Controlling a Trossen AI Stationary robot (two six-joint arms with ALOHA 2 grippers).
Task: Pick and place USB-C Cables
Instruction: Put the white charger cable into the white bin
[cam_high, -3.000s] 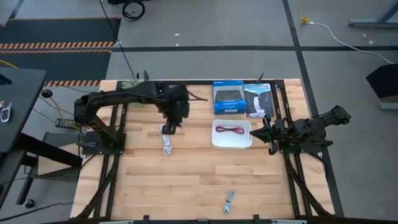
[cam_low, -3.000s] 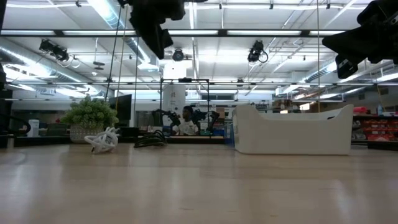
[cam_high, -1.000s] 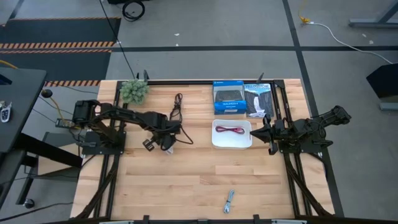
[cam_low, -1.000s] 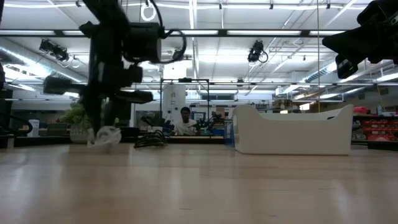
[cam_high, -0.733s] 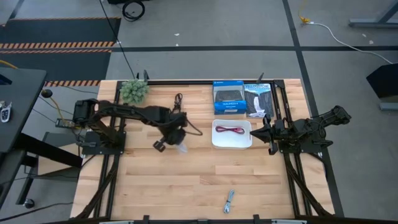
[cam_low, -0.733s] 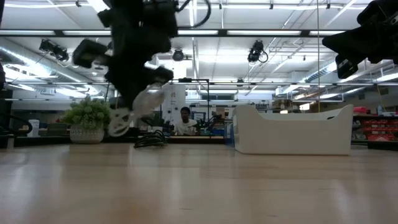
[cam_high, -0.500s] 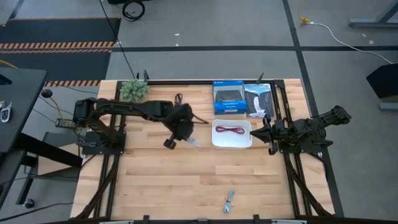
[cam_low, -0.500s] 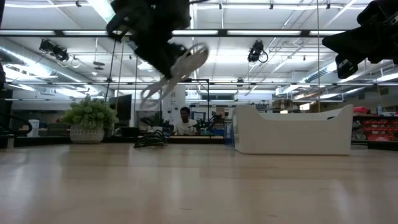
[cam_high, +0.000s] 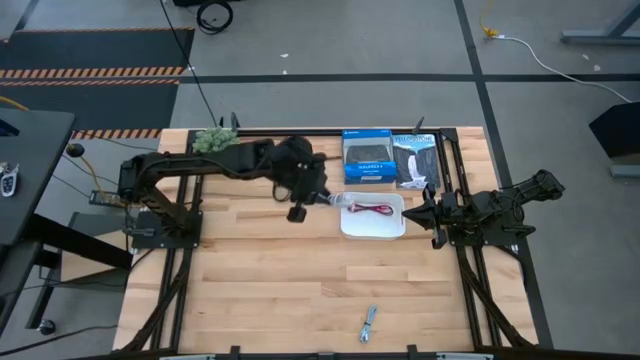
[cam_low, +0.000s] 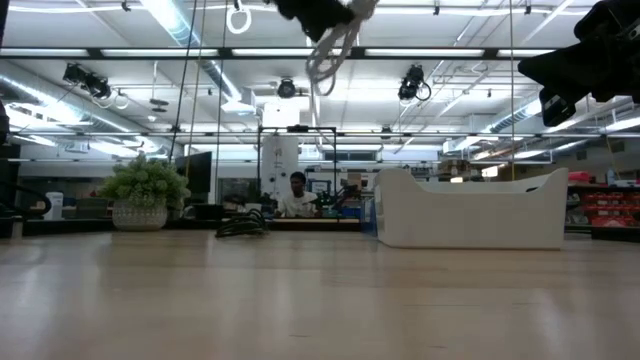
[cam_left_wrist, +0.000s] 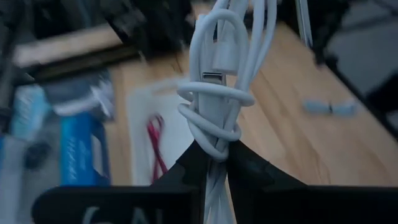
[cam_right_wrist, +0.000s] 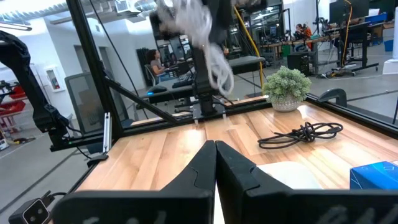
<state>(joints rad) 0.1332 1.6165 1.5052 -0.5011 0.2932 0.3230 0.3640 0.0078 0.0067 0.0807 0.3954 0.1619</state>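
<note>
White cable (cam_left_wrist: 221, 93) clamped in left end effector (cam_left_wrist: 214, 163), beside tray (cam_high: 372, 228), right end effector (cam_right_wrist: 216, 149) closed

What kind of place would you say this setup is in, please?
Probably a large robotics lab or workshop: open ceiling with strip lights, rows of workbenches with a seated person behind, and hazard-striped floor marking.

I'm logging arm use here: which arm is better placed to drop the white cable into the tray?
The left. Its left gripper is shut on the white cable, held above the table by the white tray. The right gripper waits shut beside the tray, holding nothing.
</note>
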